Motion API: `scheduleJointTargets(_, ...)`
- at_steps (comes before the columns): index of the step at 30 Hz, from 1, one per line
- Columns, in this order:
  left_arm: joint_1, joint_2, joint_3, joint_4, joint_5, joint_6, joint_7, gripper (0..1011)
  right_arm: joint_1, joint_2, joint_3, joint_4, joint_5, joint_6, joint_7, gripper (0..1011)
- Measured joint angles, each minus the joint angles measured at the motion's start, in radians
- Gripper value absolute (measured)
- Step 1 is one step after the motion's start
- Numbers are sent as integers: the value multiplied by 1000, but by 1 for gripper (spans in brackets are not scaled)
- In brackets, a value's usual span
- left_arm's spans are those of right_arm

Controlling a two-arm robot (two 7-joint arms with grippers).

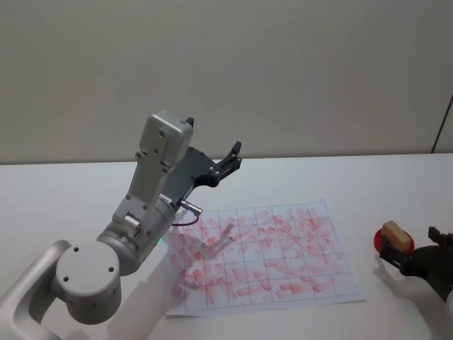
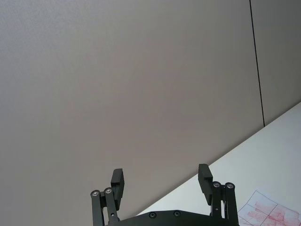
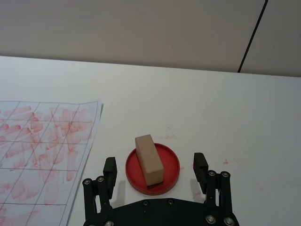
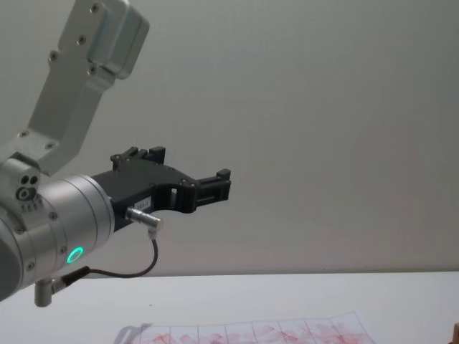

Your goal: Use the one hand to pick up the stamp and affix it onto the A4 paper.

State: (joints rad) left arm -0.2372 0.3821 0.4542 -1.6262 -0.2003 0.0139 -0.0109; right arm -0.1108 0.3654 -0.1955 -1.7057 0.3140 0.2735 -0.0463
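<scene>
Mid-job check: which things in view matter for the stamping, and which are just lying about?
In the job: right gripper, open at the stamp; the stamp rests on the red pad; A4 paper.
Not in use: left gripper, open, raised over the table.

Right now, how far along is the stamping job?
Approach looks done: the right gripper is open and lined up on the stamp, which rests on the red ink pad. Nothing is gripped yet. Remaining: close, lift, press onto the A4 paper, already full of red marks. The left gripper is parked high, open.
</scene>
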Motion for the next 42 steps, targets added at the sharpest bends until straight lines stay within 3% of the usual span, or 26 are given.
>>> scheduleJointTargets(16,0,0,0,0,0,0,0,1001,47,-22,-6,79,-36,15,47,994)
scheduleJointTargets(33,0,0,0,0,0,0,0,1001,64,-30,-8,106,-48,18,63,535)
scheduleJointTargets(37,0,0,0,0,0,0,0,1001,65,-30,-9,108,-49,19,64,363)
scheduleJointTargets(42,0,0,0,0,0,0,0,1001,67,-31,-9,110,-51,19,65,233)
